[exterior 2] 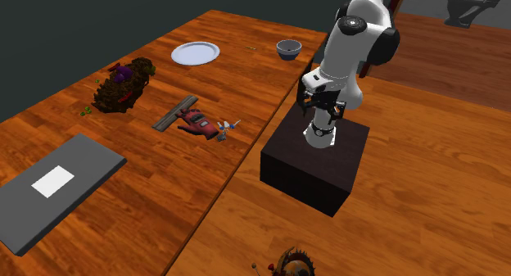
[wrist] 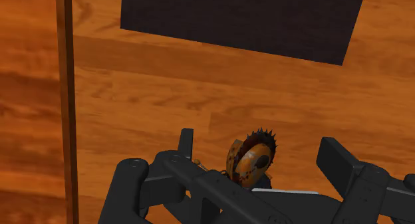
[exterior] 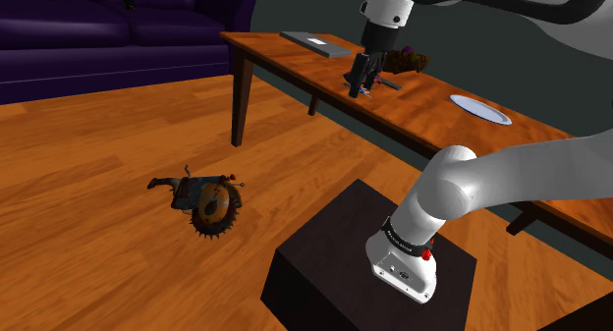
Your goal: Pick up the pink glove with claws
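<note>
In the second exterior view the desk (exterior 2: 164,201) is a long top of glossy orange-brown wood. At its left lies a flat grey slab (exterior 2: 82,172) with a white sheet (exterior 2: 53,182) on it. Further along sits a ragged brown clump (exterior 2: 123,86) with purple bits, then a thin grey plank (exterior 2: 174,113).

The glove (exterior 2: 196,123) lies flat on the desk just beside the plank, near the desk edge that faces the stand. It is reddish pink and lumpy, and small pale claws (exterior 2: 229,127) poke out toward that edge. Lying flat and apart from the clump, it looks open to a grip from above.

Towards the far end, a round white plate (exterior 2: 195,53) and a small grey bowl (exterior 2: 287,47) stand well apart from the glove. Right again, the boxy black stand (exterior 2: 315,164) sits on the floor beside the desk.

The pincer (wrist: 258,141) is spread, its fingers (wrist: 186,143) apart and pinching nothing. In the wrist view it looks past the desk's edge at the floor (wrist: 166,90), where a rusty toothed wheel (wrist: 256,156) lies. It seems to hang nearer the stand than the glove, though the angle leaves that unsure. By that reading the reach is not yet made: the pincer would need to swing over the desk and turn down onto the glove.
</note>
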Robot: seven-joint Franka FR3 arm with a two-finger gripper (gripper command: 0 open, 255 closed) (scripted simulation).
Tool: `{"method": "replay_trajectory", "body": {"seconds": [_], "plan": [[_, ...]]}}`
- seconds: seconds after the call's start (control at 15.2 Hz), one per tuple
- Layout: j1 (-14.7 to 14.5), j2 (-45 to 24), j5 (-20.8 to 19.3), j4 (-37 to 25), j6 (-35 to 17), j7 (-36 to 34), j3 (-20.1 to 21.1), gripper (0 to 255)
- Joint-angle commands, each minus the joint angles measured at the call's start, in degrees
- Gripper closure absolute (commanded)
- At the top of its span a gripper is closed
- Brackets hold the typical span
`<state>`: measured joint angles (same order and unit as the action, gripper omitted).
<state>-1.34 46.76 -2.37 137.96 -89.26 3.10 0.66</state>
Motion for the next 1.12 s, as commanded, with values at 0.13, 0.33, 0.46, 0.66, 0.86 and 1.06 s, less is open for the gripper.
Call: {"method": "replay_trajectory", "body": {"seconds": [0.13,0.33,0.46,0.66,0.86,1.06], "plan": [[-0.23,0.14,-2.67,0.34,-0.08,6.26,-3.34,0],[-0.63,-0.65,-6.67,0.02,-0.62,15.59,-8.38,0],[-1.0,-1.84,-9.22,-0.73,-1.25,21.79,-11.73,0],[-1.74,-4.56,-12.61,-2.64,-2.57,31.04,-16.67,0],[-2.92,-8.29,-15.32,-5.44,-4.24,40.22,-21.57,0],[-4.54,-12.93,-17.1,-9.05,-6.17,49.41,-26.42,0]]}}
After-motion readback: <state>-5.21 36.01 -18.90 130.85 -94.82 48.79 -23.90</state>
